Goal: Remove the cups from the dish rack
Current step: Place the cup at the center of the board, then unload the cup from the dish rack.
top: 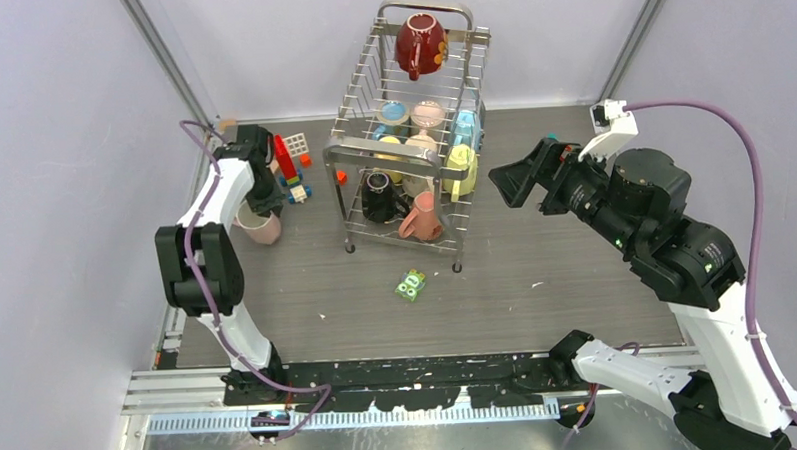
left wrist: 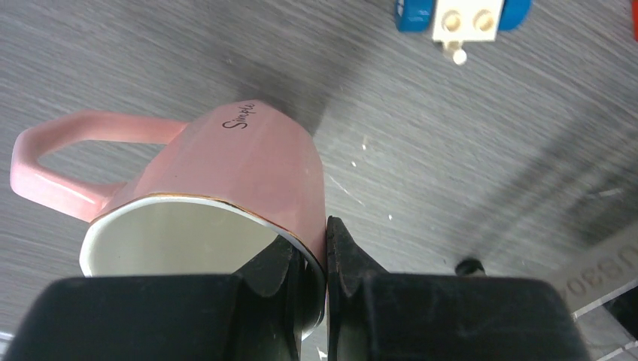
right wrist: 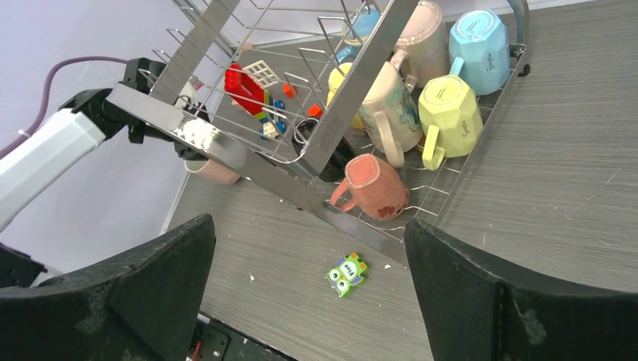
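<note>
The silver wire dish rack (top: 382, 150) stands at the back middle of the table. A dark red cup (top: 420, 44) sits on its top tier. Lower down lie salmon (right wrist: 374, 186), yellow (right wrist: 449, 109), cream (right wrist: 391, 113), light blue (right wrist: 480, 49) and black (top: 380, 198) cups. Left of the rack, my left gripper (left wrist: 325, 256) is shut on the rim wall of a pale pink cup (left wrist: 248, 162), one finger inside and one outside, low over the table. My right gripper (top: 508, 181) hangs open to the right of the rack, with nothing between its fingers.
Coloured toy blocks (top: 292, 169) lie between the pink cup and the rack. A small green packet (top: 411, 285) lies on the table in front of the rack. The left wall is close behind the left arm.
</note>
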`<state>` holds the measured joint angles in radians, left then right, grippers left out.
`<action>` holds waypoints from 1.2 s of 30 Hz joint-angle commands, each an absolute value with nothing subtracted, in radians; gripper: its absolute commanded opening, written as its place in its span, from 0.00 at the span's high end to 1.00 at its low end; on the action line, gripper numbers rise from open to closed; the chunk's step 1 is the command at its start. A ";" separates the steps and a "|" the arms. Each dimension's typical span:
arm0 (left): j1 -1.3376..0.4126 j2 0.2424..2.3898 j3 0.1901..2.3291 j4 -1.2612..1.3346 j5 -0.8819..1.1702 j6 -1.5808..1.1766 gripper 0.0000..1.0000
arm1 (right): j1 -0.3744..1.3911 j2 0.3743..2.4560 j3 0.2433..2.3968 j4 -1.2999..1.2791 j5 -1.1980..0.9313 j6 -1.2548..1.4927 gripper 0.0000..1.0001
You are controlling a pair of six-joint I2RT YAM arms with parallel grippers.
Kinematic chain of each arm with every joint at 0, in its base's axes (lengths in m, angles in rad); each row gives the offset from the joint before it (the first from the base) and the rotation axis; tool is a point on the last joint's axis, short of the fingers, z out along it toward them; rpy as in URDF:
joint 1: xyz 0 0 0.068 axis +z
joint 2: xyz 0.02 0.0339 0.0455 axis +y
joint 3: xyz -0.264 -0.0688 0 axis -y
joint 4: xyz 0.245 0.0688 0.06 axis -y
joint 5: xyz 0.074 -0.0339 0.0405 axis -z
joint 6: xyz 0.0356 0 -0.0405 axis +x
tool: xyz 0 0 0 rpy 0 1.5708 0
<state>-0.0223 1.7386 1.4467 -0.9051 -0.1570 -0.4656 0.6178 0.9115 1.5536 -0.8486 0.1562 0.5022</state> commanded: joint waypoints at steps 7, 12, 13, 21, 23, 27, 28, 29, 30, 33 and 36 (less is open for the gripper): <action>0.056 1.838 1.568 -0.863 -0.163 -0.405 1.00 | 0.618 0.894 1.550 -0.856 0.155 0.492 0.00; 0.073 1.869 1.589 -0.875 -0.151 -0.394 1.00 | 0.617 0.904 1.545 -0.857 0.142 0.497 0.00; 0.075 1.870 1.589 -0.874 -0.147 -0.393 1.00 | 0.618 0.906 1.545 -0.856 0.139 0.497 0.00; 0.077 1.876 1.602 -0.879 -0.144 -0.387 0.78 | 0.617 0.923 1.543 -0.859 0.125 0.500 0.00; 0.077 1.866 1.601 -0.877 -0.143 -0.387 0.67 | 0.617 0.927 1.545 -0.860 0.119 0.499 0.00; 0.077 1.823 1.603 -0.874 -0.144 -0.385 0.50 | 0.617 0.939 1.554 -0.864 0.111 0.498 0.00; 0.076 1.809 1.602 -0.874 -0.143 -0.385 0.46 | 0.617 0.941 1.555 -0.864 0.109 0.498 0.00; 0.075 1.793 1.600 -0.873 -0.142 -0.387 0.42 | 0.617 0.945 1.555 -0.865 0.108 0.500 0.00; 0.076 1.775 1.595 -0.870 -0.143 -0.389 0.39 | 0.617 0.948 1.556 -0.865 0.106 0.500 0.00; 0.072 1.718 1.570 -0.857 -0.140 -0.400 0.29 | 0.617 0.954 1.553 -0.862 0.107 0.506 0.00; 0.062 1.661 1.554 -0.854 -0.142 -0.406 0.16 | 0.618 0.958 1.553 -0.856 0.112 0.511 0.00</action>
<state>0.0673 1.7817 1.5616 -0.8871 -0.1379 -0.3946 0.6178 0.9565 1.5402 -0.8776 0.1146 0.5034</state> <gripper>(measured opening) 0.781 0.997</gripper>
